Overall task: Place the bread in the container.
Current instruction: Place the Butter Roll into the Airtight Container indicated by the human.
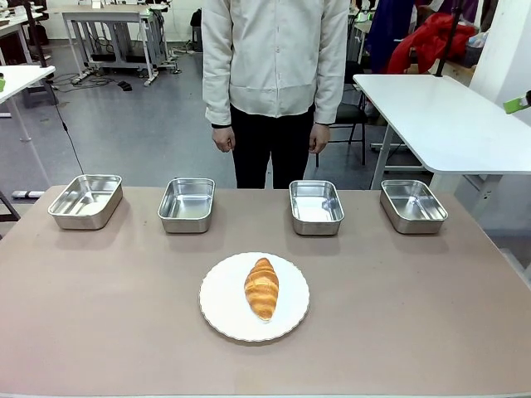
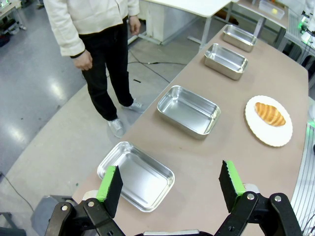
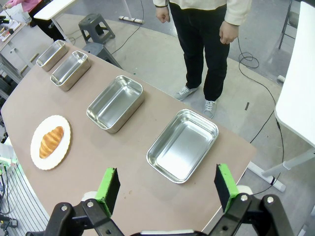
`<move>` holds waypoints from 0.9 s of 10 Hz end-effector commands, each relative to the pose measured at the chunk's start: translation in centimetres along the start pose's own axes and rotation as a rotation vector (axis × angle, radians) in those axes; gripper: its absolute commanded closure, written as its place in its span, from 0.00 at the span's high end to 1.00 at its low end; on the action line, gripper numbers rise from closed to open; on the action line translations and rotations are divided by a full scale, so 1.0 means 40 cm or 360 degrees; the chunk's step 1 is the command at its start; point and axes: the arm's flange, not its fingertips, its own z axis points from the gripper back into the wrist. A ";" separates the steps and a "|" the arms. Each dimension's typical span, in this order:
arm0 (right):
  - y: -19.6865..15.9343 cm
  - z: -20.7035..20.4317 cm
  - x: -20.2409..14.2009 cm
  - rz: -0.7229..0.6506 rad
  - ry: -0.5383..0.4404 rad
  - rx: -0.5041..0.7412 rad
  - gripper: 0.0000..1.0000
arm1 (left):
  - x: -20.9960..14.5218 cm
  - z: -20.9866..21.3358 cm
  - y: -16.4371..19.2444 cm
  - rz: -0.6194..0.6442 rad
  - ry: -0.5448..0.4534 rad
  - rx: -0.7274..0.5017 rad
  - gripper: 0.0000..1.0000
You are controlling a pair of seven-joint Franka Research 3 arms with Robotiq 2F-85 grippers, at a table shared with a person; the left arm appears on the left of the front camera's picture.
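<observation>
I have not picked anything up yet. The golden-brown ridged croissant point(image 1: 261, 288) lies on the round white scalloped plate point(image 1: 220, 303) at the near middle of the brown tabletop point(image 1: 415, 315). 4 shiny rectangular steel pans point(image 1: 316, 225) stand empty in a row along the far edge. My left pincer point(image 2: 170, 168) and right pincer point(image 3: 166, 170) hang high, jaws apart, holding nothing. Next I judge one must descend over the croissant and close gently across its width. I cannot tell which pan is meant.

No readable text, labels or numbers anywhere.

Golden bread point(image 2: 269, 114) on plate point(image 2: 275, 135), fingers point(image 2: 109, 185) wide apart
</observation>
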 end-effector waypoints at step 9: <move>0.001 -0.002 0.002 0.0006 -0.0018 0.0011 1.00 | 0.002 0.000 -0.001 -0.0003 -0.0010 -0.0003 1.00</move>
